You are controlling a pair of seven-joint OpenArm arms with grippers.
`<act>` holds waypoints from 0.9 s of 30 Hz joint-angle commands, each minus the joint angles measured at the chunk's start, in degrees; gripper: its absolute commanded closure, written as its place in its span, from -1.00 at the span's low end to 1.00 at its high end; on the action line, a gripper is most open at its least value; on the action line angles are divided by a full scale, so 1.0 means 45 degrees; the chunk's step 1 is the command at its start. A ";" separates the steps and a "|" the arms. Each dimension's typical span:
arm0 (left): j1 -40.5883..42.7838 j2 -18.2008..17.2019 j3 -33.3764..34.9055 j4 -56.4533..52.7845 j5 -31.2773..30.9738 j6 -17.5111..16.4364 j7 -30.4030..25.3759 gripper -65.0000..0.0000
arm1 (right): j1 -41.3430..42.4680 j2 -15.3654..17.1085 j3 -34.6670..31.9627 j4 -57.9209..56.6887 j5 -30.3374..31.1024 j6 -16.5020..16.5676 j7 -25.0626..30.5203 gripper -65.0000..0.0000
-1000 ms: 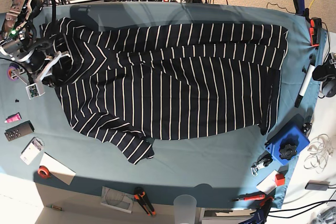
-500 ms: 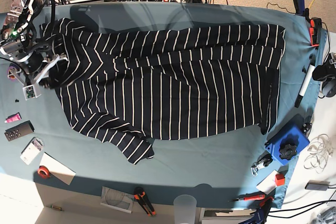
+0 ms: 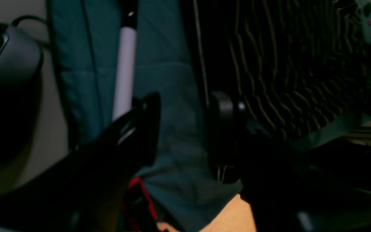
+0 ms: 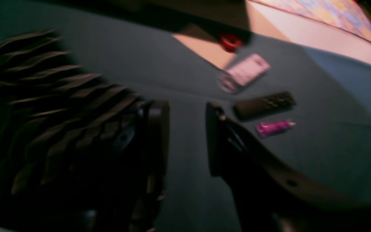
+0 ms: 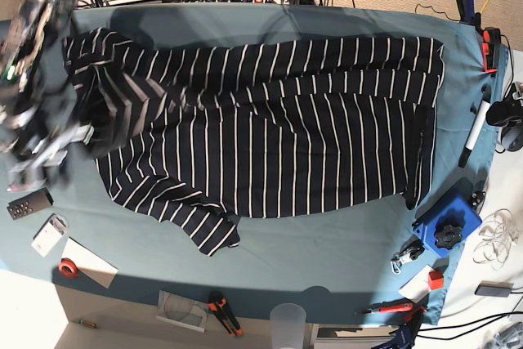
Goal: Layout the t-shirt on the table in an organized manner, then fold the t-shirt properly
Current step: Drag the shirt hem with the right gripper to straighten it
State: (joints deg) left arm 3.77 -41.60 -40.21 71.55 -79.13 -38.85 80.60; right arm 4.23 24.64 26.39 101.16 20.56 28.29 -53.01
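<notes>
Shirt (image 5: 261,128) is limp, slides; pinch its lower-left sleeve hem. Both claws (image 4: 185,135) (image 3: 180,129) gape, empty.

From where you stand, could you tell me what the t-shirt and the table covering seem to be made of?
The t-shirt looks like soft, matte knit fabric: it lies in limp folds and its white stripes bend with them. The table is covered in plain teal cloth, matte too, with faint creases; what lies beneath cannot be seen.
</notes>
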 commanded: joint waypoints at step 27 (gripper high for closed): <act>-0.0136 -0.0389 -0.0117 0.0189 -0.0423 -0.0019 -0.0133 0.20 | 0.5688 0.0384 -0.5435 -1.1317 -0.1909 -0.0549 -0.1433 1.00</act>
State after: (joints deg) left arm 3.79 -41.60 -40.21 71.61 -79.40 -38.85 80.60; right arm 29.61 25.17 1.89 50.22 13.54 25.98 -56.47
